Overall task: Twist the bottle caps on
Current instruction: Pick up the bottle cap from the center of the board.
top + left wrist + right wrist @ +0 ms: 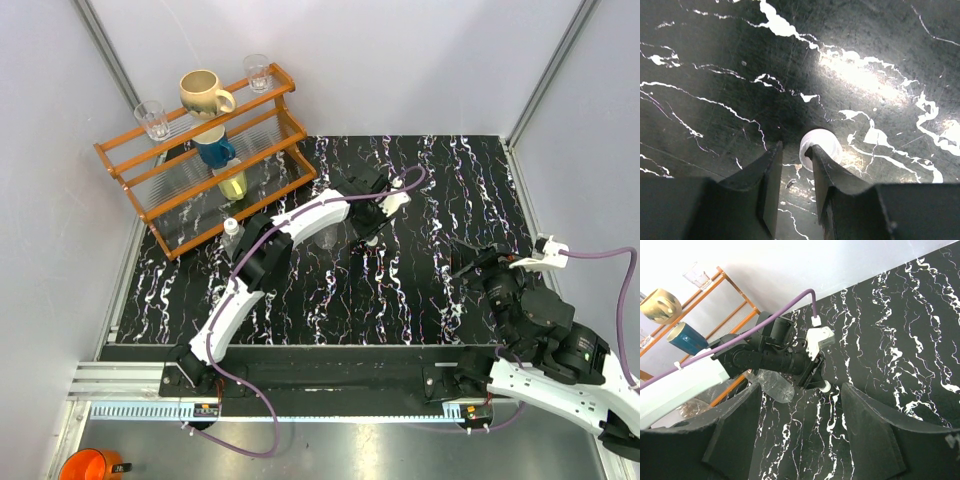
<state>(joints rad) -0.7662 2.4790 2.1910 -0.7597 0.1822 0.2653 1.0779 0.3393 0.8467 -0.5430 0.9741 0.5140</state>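
Note:
A white bottle cap (pixel 822 145) lies on the black marbled table, touching the tip of my left gripper's right finger and outside the gap. My left gripper (pixel 794 150) is open with only table between its fingers. From above, it (pixel 368 238) points down at mid-table. A clear bottle (pixel 325 237) stands upright by the left arm; the right wrist view shows that bottle (pixel 776 385) and the cap (pixel 825 386) beside the left gripper (pixel 816 379). Another bottle (pixel 232 240) with a white top stands by the rack. My right gripper (pixel 464 258) (pixel 801 388) is open and holds nothing.
An orange wooden rack (pixel 200 150) at the back left holds a beige mug (pixel 205 94), a blue mug (pixel 213 150) and clear glasses (pixel 153 119). Grey walls close the table at the back and sides. The left arm's purple cable (pixel 400 187) loops above its wrist.

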